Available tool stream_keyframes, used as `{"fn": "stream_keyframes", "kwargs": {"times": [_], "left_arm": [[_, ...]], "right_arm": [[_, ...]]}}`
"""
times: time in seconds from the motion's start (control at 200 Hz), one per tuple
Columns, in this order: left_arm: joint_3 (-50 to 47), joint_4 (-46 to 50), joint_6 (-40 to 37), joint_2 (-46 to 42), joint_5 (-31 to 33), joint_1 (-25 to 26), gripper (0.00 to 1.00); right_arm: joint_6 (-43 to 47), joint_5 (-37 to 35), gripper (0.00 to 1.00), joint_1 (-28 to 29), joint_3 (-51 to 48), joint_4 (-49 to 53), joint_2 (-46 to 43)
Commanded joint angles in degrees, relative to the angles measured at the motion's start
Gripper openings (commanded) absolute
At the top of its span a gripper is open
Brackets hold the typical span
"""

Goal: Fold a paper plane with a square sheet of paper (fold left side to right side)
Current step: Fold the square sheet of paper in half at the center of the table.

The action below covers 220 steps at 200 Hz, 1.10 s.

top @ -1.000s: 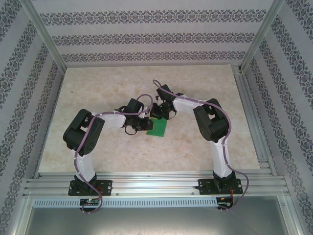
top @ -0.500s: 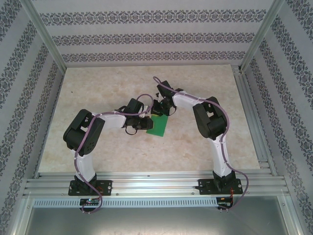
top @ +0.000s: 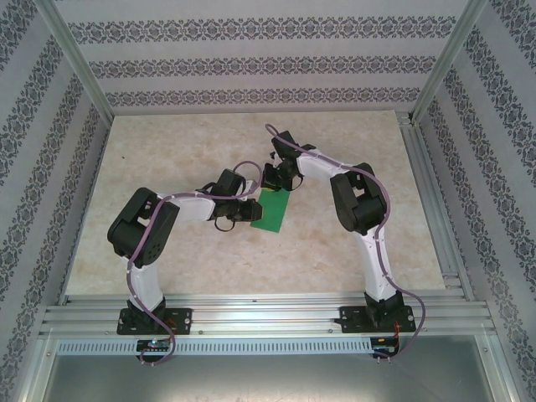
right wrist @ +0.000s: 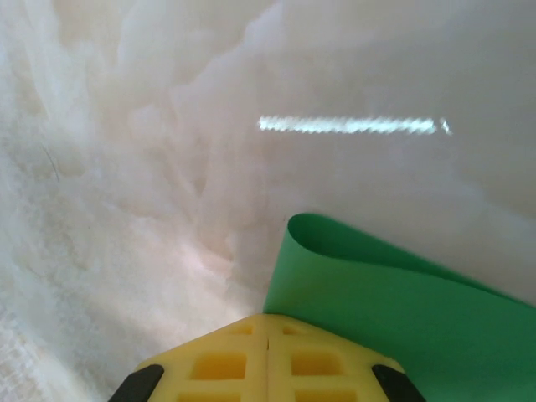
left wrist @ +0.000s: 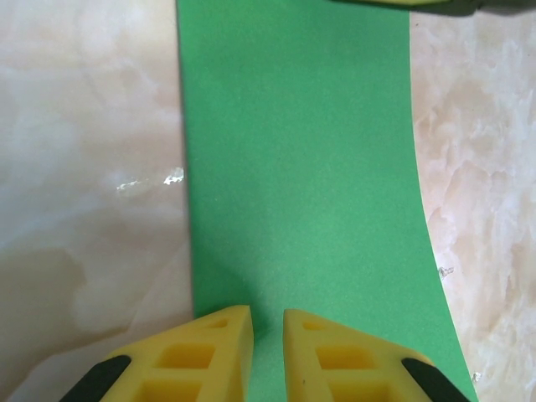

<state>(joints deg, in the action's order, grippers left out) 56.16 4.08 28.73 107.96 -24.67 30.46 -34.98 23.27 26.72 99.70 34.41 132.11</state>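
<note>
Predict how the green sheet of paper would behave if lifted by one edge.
Probably floppy: the square sheet of paper bows into a soft curl by the right gripper. Likely very light, thin enough to lie flat on the table. A push may slide or buckle it rather than tip it.

**Count of the things in view**

There is one sheet of green paper [top: 270,212], near the centre of the top view. There are two robot arms: the left arm [top: 146,234] in the lower left and the right arm [top: 360,201] in the lower right. Each arm carries one gripper, so there are two: the left gripper [left wrist: 268,322] and the right gripper [right wrist: 268,322]. Each gripper has two yellow fingers [left wrist: 209,356], which makes four fingers together. Two purple cables [top: 134,289] run along the arms, one on each. There is one marble-patterned table [top: 167,151].
</note>
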Motion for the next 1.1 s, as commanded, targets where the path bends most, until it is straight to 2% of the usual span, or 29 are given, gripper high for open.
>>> {"fn": "stream_keyframes", "kwargs": {"times": [0.0,0.385,0.525,0.659,0.834,1.094], "left_arm": [[-4.37,12.03,-1.06,1.94,3.21,0.84,0.2],[-5.1,12.05,-1.12,0.9,3.36,0.88,0.2],[-5.17,11.94,-0.98,0.78,3.31,0.83,0.2],[-4.81,11.83,-0.78,0.76,3.32,0.89,0.2],[-4.46,12.02,-0.88,0.52,3.45,0.82,0.2],[-3.88,12.27,-0.87,0.76,3.58,0.85,0.2]], "right_arm": [[1.31,-11.17,0.05,-3.69,2.27,-2.01,2.85],[2.4,-12.76,0.06,-5.25,10.13,1.75,6.94],[3.31,-11.51,0.06,-5.71,11.14,1.92,4.02],[3.67,-9.88,0.06,-4.78,6.24,0.28,-3.71],[1.47,-7.74,0.06,-2.34,-7.48,-5.37,-13.86],[-7.54,-3.99,0.06,3.59,-19.28,-17.77,-15.08]]}}
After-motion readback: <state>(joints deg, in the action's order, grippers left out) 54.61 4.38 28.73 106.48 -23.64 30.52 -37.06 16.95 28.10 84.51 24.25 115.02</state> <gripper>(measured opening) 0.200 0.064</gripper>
